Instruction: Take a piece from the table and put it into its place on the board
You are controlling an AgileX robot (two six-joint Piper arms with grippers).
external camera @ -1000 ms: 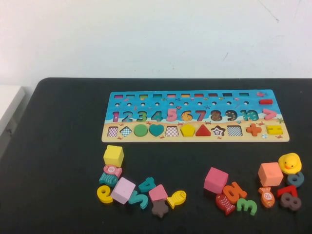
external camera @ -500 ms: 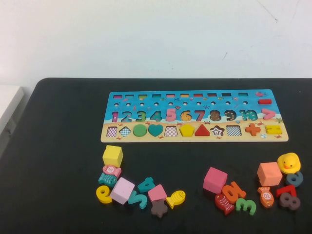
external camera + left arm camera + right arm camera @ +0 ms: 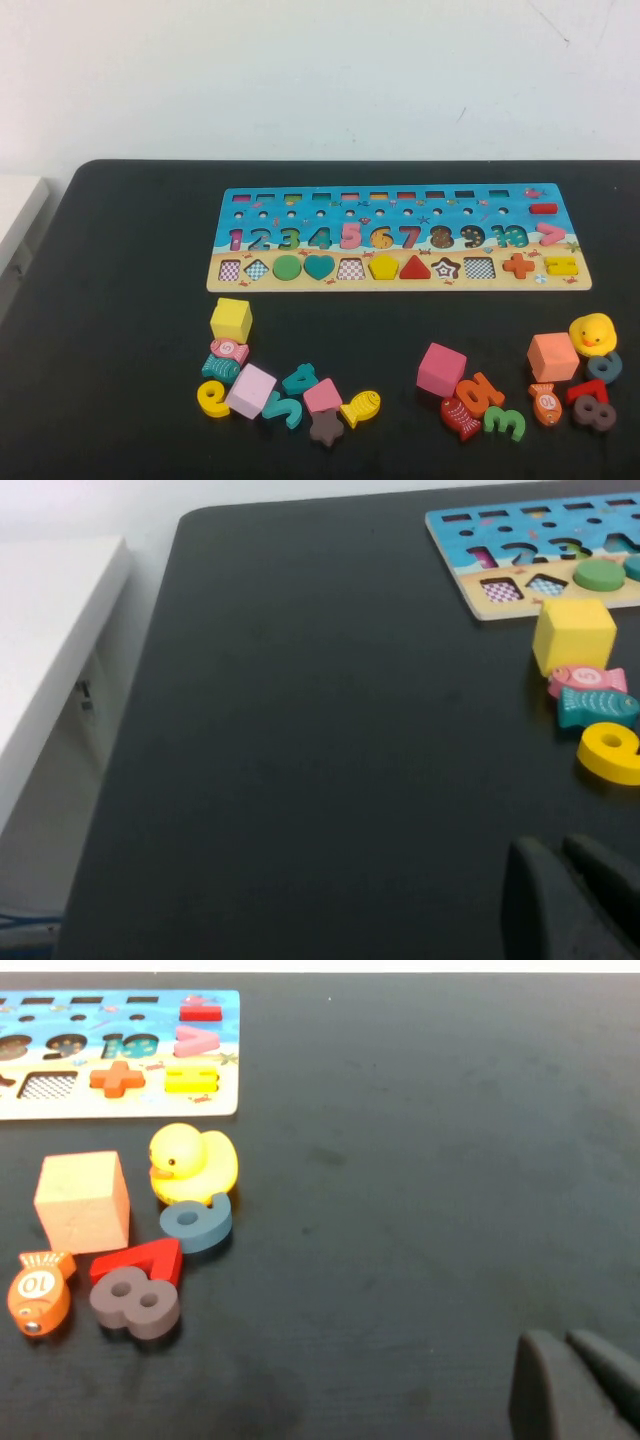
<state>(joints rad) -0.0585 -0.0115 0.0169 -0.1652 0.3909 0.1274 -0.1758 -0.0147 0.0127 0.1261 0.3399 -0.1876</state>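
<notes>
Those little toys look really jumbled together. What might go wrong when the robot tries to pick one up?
Pieces touch: the red 7 lies against the grey 8 and blue 6, so grabbing one may drag its neighbours. The yellow duck has no visible slot on the board. Both the left gripper and the right gripper sit far off, off to the sides.

The long blue and sand-coloured board [image 3: 398, 239] lies flat on the black desk [image 3: 130, 300], several slots empty; loose pieces sit below it, a yellow cube [image 3: 231, 320] and pink cube [image 3: 442, 369] among them
</notes>
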